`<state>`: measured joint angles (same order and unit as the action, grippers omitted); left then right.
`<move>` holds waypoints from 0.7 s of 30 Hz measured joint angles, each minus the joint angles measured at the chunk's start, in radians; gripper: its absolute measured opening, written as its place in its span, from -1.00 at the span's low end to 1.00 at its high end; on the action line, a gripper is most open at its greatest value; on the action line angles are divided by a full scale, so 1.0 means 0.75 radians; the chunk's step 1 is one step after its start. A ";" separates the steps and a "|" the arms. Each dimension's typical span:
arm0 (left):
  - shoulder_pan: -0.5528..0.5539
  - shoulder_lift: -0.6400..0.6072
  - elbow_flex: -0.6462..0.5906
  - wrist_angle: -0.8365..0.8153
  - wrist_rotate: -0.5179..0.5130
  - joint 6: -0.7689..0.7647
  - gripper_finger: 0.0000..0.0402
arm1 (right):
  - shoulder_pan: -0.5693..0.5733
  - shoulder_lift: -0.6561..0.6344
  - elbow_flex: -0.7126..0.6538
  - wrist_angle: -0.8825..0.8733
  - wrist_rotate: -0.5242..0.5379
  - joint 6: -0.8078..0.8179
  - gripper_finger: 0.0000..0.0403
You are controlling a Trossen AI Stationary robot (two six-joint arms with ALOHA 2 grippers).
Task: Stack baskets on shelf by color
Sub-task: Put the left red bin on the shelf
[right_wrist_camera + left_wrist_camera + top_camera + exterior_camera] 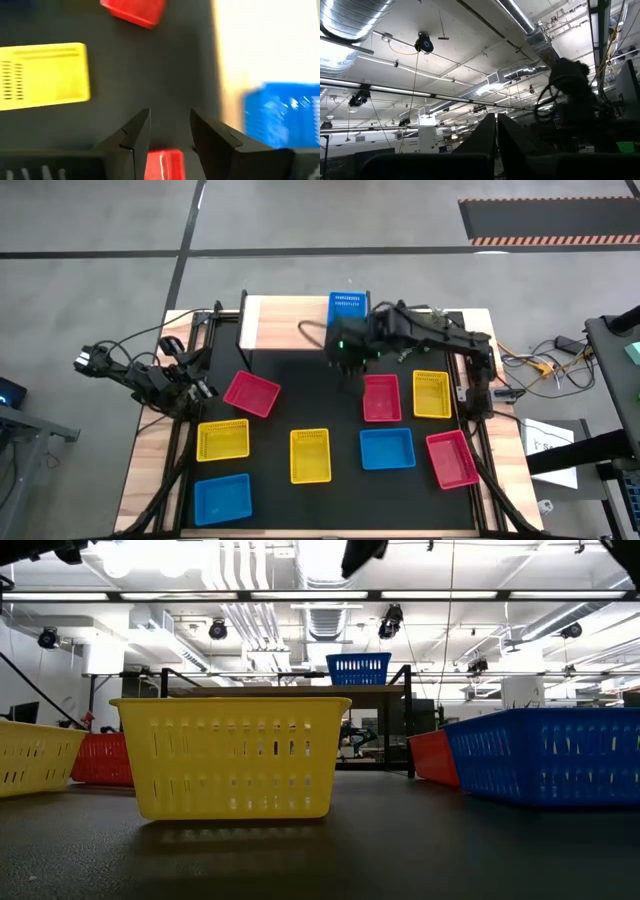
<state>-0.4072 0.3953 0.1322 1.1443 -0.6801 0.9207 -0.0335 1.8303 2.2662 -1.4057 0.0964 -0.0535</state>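
One blue basket (349,308) stands on the shelf's (285,323) light wood top, at its right end; the low view shows this blue basket (358,668) raised behind the others. My right gripper (169,112) hangs open and empty above the black table, just in front of the shelf (260,45), tilted downward, with a red basket (165,162) below its fingers. The other baskets rest flat on the table: red (251,393), (381,398), (452,459), yellow (223,439), (310,455), (431,394), blue (222,498), (387,448). My left gripper (496,117) is shut, parked at the left edge, pointing up.
The shelf's left and middle parts are bare wood. My right arm (430,330) reaches across the table's far right. Black frame rails (180,450) run along both table sides. In the low view a yellow basket (232,755) stands closest to the near edge.
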 joint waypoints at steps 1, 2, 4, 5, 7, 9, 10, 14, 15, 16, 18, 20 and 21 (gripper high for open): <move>0.000 0.002 0.000 -0.001 0.000 0.000 -1.00 | 0.037 -0.013 -0.038 0.038 0.000 -0.003 -0.37; 0.000 0.003 0.000 -0.002 0.000 0.000 -1.00 | 0.073 -0.024 -0.081 0.082 0.000 -0.004 -0.37; 0.000 0.005 0.000 0.000 0.000 -0.001 -1.00 | 0.142 -0.052 -0.170 0.150 0.004 0.000 -0.38; 0.000 0.004 0.000 0.000 0.000 -0.002 -1.00 | 0.174 -0.067 -0.221 0.178 0.013 0.007 -0.38; 0.000 0.004 -0.001 -0.001 0.000 -0.002 -1.00 | 0.227 -0.110 -0.332 0.249 0.049 0.034 -0.38; 0.000 0.004 -0.001 -0.001 0.000 -0.002 -1.00 | 0.270 -0.163 -0.455 0.331 0.104 0.078 -0.38; 0.000 0.005 -0.001 -0.001 0.000 -0.002 -1.00 | 0.287 -0.194 -0.520 0.381 0.132 0.097 -0.38; 0.000 0.007 -0.001 -0.001 0.000 -0.002 -1.00 | 0.337 -0.325 -0.794 0.616 0.186 0.157 -0.38; 0.000 0.007 -0.001 -0.001 0.000 -0.002 -1.00 | 0.345 -0.359 -0.865 0.676 0.186 0.160 -0.38; 0.000 0.007 -0.001 -0.001 0.000 -0.002 -1.00 | 0.350 -0.396 -0.931 0.732 0.186 0.163 -0.38; 0.000 0.007 -0.001 -0.001 0.000 0.001 -1.00 | 0.352 -0.467 -1.055 0.833 0.186 0.164 -0.38; 0.000 0.006 -0.001 -0.001 0.000 0.001 -1.00 | 0.351 -0.542 -1.177 0.942 0.187 0.165 -0.38; 0.000 0.005 -0.002 -0.001 0.000 0.001 -1.00 | 0.350 -0.577 -1.236 1.001 0.188 0.164 -0.38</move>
<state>-0.4072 0.3992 0.1310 1.1439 -0.6804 0.9215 0.2291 1.3975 1.3394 -0.6551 0.2370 0.0692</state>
